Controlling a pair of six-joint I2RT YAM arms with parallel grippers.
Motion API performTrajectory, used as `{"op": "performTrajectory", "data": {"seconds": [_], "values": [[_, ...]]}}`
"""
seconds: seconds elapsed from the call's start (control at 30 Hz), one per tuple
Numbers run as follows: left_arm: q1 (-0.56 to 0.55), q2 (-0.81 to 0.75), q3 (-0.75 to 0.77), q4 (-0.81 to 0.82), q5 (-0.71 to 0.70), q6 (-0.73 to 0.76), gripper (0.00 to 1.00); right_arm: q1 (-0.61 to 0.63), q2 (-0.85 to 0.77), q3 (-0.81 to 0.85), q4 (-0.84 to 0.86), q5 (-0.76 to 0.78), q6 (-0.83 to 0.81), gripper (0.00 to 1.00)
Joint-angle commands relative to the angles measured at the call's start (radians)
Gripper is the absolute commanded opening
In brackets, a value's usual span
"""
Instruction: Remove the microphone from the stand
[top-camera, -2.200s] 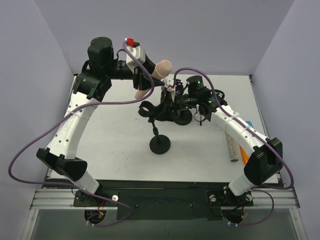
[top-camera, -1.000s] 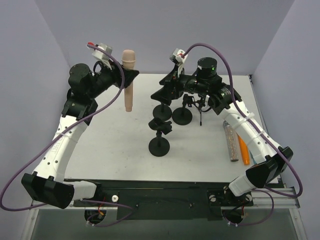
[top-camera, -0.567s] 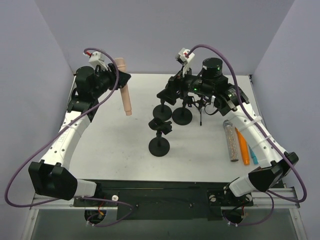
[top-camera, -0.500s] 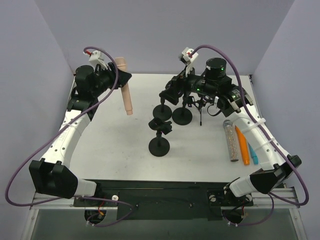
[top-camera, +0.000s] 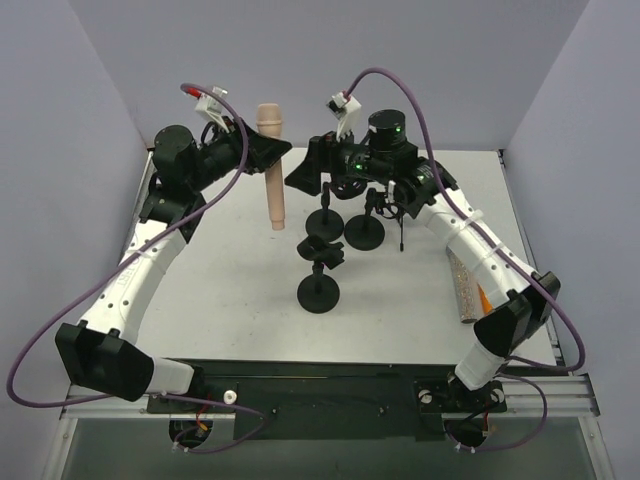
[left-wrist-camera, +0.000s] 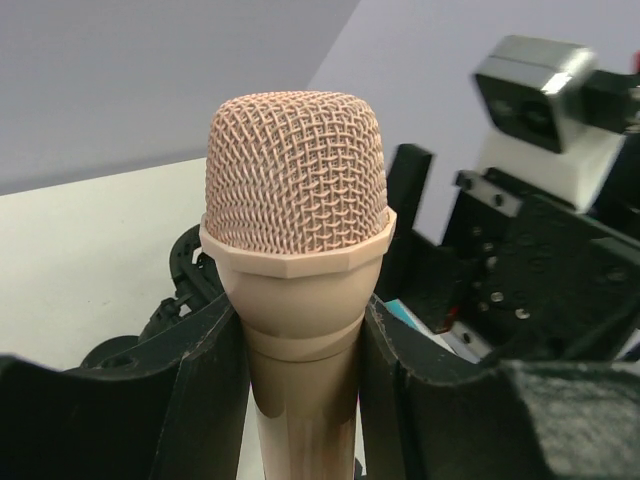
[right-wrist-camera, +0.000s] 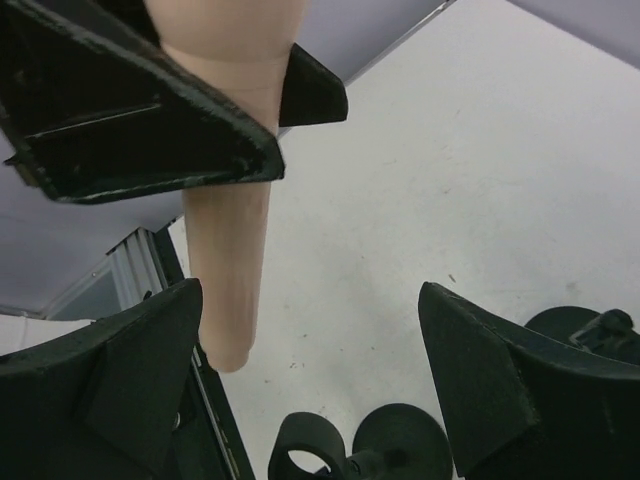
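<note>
The beige microphone (top-camera: 272, 170) hangs upright in the air, clear of the table, with my left gripper (top-camera: 262, 153) shut on its neck just under the mesh head (left-wrist-camera: 297, 190). Both black fingers (left-wrist-camera: 212, 385) press against the handle. The black stand (top-camera: 319, 270) is on the table below and to the right, and its clip (right-wrist-camera: 312, 447) holds nothing. My right gripper (top-camera: 303, 176) hovers open just right of the microphone. In the right wrist view that gripper (right-wrist-camera: 320, 400) has only table and black stand parts between its fingers, with the microphone handle (right-wrist-camera: 230, 270) beside the left one.
Two more black stand bases (top-camera: 364, 232) sit behind the stand. A silver glitter microphone (top-camera: 463, 288) and an orange object (top-camera: 484, 296) lie at the table's right edge. Purple cables loop from both arms. Walls close in the back and sides.
The left arm has turned the microphone upright. The right gripper has swung left and now hangs close beside it.
</note>
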Motion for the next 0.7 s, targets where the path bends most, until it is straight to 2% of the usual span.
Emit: {"op": "performTrajectory", "data": {"seconds": [0.0, 0.13, 0.23, 0.33, 0.47, 0.57, 0.67], "values": [[-0.031, -0.039, 0.021, 0.093, -0.010, -0.001, 0.00, 0.032, 0.045, 0.067, 0.127, -0.054, 0.108, 0.83], [-0.056, -0.033, 0.048, 0.066, -0.011, 0.002, 0.00, 0.059, 0.090, 0.109, 0.144, -0.031, 0.123, 0.80], [-0.068, -0.030, 0.056, 0.046, -0.031, -0.006, 0.00, 0.075, 0.108, 0.132, 0.144, -0.008, 0.107, 0.72], [-0.070, -0.030, 0.059, 0.037, -0.059, -0.007, 0.00, 0.082, 0.108, 0.130, 0.202, -0.051, 0.120, 0.71], [-0.070, -0.037, 0.057, 0.024, -0.240, 0.025, 0.00, 0.081, 0.085, 0.088, 0.229, -0.166, 0.133, 0.72], [-0.074, -0.041, 0.059, 0.001, -0.465, 0.036, 0.00, 0.075, 0.059, 0.045, 0.236, -0.186, 0.150, 0.72], [-0.073, -0.036, 0.054, -0.012, -0.573, 0.028, 0.00, 0.069, 0.053, 0.044, 0.247, -0.204, 0.160, 0.73]]}}
